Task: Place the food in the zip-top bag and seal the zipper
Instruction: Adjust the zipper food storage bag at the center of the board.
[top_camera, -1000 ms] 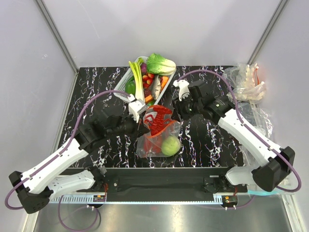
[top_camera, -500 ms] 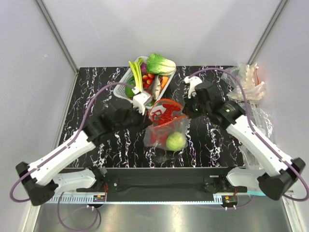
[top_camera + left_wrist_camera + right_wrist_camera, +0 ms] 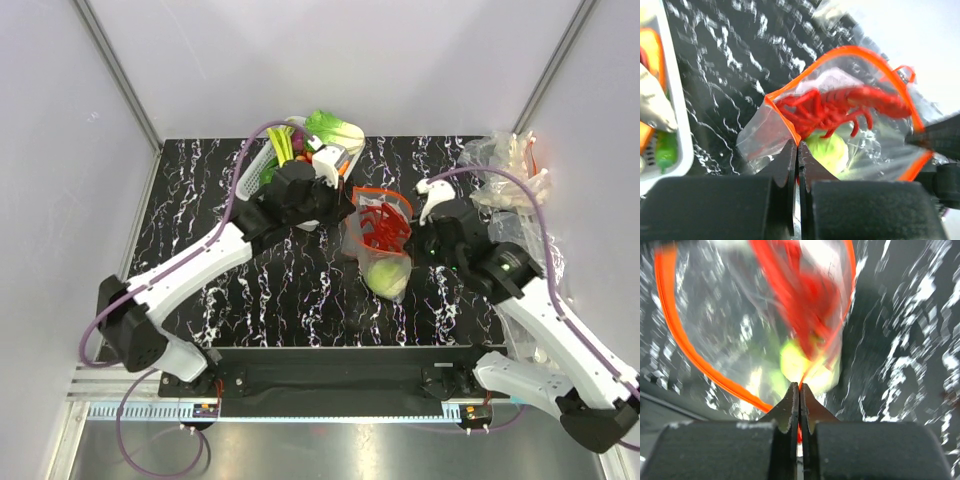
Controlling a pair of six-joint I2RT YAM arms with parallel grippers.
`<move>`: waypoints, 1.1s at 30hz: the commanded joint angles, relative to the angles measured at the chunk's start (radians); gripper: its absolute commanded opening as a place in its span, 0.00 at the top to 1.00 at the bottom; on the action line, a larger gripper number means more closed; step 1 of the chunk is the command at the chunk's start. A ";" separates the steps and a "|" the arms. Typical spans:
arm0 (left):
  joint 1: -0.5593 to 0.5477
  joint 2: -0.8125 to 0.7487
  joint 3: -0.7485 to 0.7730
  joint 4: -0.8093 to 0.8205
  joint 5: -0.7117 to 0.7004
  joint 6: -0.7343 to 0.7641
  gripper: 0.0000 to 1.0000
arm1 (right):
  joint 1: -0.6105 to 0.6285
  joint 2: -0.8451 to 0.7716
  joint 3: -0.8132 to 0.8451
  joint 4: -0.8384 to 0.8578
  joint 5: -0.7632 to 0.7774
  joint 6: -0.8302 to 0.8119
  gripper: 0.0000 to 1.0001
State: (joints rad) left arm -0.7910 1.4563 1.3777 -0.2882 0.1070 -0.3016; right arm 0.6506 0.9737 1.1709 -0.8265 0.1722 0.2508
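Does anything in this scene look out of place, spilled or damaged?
Nothing is spilled or damaged. The lobster and cabbage are inside the zip-top bag, but its zipper gapes in a wide loop, unsealed, while the left gripper and right gripper each pinch it.

**Both arms, as I see them from my console.**

- **Left arm** (image 3: pixel 190 268): rounded white moulded links joined by black cylindrical joint housings, with a black shoulder block (image 3: pixel 128 338) at its root.
- **Right arm** (image 3: pixel 548 312): the same build, white shells over black joints.
- **Left cable** (image 3: pixel 240 172): purple, round, running outside the links.
- **Right cable** (image 3: pixel 497 170): the same purple.
- **White bracket** (image 3: pixel 436 192): small, one at each wrist. It is probably the camera mount, though I cannot make it out clearly from above.
- **Left gripper** (image 3: pixel 796 147) and **right gripper** (image 3: pixel 799 386): matte black blocks, each with two thin, tapered black fingers. I see pale scuffs along the right block's upper edge.
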 commanded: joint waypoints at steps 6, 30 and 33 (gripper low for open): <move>0.070 -0.004 -0.180 0.284 0.077 -0.056 1.00 | 0.087 0.056 -0.099 0.072 -0.017 0.041 0.99; 0.072 -0.152 -0.290 0.328 0.172 0.058 1.00 | 0.070 0.260 0.245 -0.080 0.268 -0.042 0.65; 0.070 -0.162 -0.295 0.327 0.166 0.062 1.00 | 0.061 0.284 0.239 -0.068 0.257 -0.047 0.65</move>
State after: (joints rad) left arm -0.7200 1.3453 1.0866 -0.0277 0.2592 -0.2691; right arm 0.7261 1.2362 1.3827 -0.9031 0.4076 0.2230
